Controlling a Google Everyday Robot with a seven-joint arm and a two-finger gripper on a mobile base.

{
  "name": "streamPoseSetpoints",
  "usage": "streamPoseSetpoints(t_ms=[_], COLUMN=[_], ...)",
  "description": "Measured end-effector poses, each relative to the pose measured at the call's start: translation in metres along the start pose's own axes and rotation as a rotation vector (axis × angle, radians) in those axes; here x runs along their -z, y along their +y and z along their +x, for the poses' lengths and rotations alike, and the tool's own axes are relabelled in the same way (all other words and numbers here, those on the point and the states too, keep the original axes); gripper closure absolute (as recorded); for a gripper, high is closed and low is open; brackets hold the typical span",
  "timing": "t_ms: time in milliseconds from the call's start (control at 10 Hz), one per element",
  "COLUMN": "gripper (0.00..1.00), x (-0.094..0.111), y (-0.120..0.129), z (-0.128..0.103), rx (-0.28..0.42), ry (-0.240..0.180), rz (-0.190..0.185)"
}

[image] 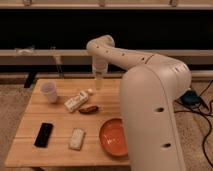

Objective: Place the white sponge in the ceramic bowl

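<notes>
Camera view, left to right: a white cup point(49, 91) and a black phone point(43, 134) sit left on the surface point(35, 114), then a labelled bottle point(76, 101) with the white sponge point(76, 138) lying flat near the front edge, well apart from my end effector point(100, 82), which hangs above the back of the surface, spread open and, I think, empty. Just right of the sponge, not touching it, sits the ceramic bowl point(114, 137). I'd bring the end effector forward and down past the bottle, straddle the sponge's narrow width, and close only once low on its sides.
</notes>
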Motion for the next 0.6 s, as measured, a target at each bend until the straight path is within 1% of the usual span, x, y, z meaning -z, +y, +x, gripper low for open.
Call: streamPoseSetpoints(t_ms=[200, 300, 500, 600], gripper=[0.32, 0.32, 0.32, 0.32], x=[0.0, 0.002, 0.01, 0.014], y=[0.002, 0.009, 0.036, 0.062], z=[-0.001, -0.004, -0.014, -0.02], rx=[0.009, 0.025, 0.04, 0.038], ry=[0.004, 0.003, -0.024, -0.041], rz=[-0.003, -0.008, -0.009, -0.017])
